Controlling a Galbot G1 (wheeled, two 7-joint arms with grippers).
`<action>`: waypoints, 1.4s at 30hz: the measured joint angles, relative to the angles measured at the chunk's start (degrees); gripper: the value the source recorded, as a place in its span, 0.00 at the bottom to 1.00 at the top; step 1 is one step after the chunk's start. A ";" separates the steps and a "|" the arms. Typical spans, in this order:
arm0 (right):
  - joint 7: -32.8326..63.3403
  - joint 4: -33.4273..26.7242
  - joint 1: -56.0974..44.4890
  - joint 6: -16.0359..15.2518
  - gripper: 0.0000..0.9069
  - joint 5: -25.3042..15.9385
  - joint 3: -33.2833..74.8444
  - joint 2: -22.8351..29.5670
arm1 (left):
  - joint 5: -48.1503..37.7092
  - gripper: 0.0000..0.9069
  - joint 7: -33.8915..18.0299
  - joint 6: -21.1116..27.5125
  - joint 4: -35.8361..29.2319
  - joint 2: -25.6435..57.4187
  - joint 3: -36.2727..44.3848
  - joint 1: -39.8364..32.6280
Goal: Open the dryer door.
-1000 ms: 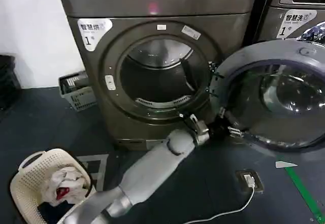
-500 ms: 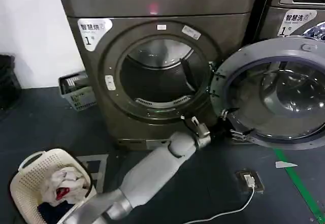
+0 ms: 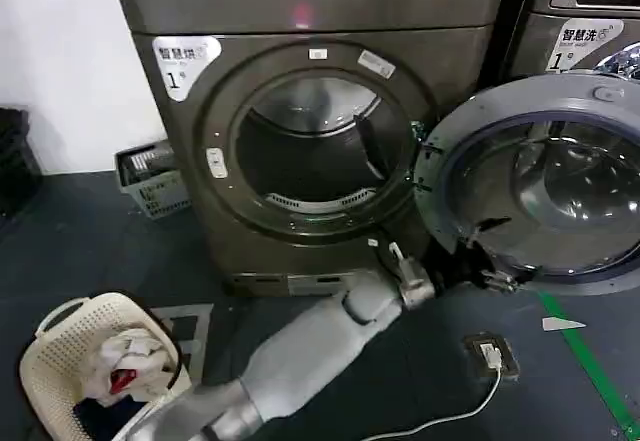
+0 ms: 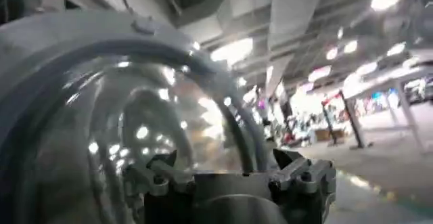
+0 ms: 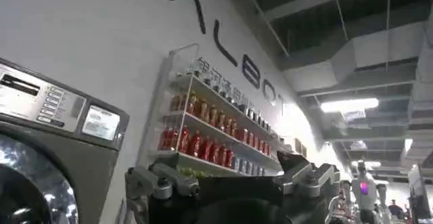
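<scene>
Dryer door [image 3: 540, 186]: swung wide open to the drum's right, grey inner face showing. Left gripper [image 3: 478, 257]: at the door's lower rim, fingers spread, gripping nothing discernible. Surroundings: laundry basket [image 3: 60, 346] lower left, grey crate [image 3: 150, 181] against wall, charger [image 3: 490, 354] on floor.

Two machines stand side by side: one dryer [image 3: 300, 141] with its drum open, and one neighbouring machine [image 3: 585, 21] at the right edge. One round door [image 3: 540, 181] hangs open. There are two baskets: one cream laundry basket [image 3: 70, 356] with clothes in it and one grey basket [image 3: 150, 181] by the wall. One floor socket [image 3: 490, 354] has one white cable [image 3: 450, 416] running from it. One robot arm [image 3: 300, 351] reaches forward. One green line [image 3: 595, 376] marks the floor.
</scene>
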 joint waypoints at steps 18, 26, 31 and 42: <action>0.10 2.26 0.72 -2.37 1.00 -2.23 2.03 -0.55 | -7.79 1.00 -4.12 2.52 -17.83 21.55 6.55 0.75; 1.73 4.42 1.78 -5.42 1.00 -6.74 2.81 -1.48 | -8.09 1.00 -5.94 8.73 -28.96 40.17 5.69 1.45; 1.76 5.94 2.27 -5.71 1.00 -8.23 2.74 -1.52 | -5.10 1.00 -7.42 15.77 -36.71 53.28 3.35 4.48; 3.19 8.18 4.11 -8.80 1.00 -8.64 0.55 -1.57 | -3.02 1.00 -12.33 23.21 -45.30 76.59 -8.27 19.35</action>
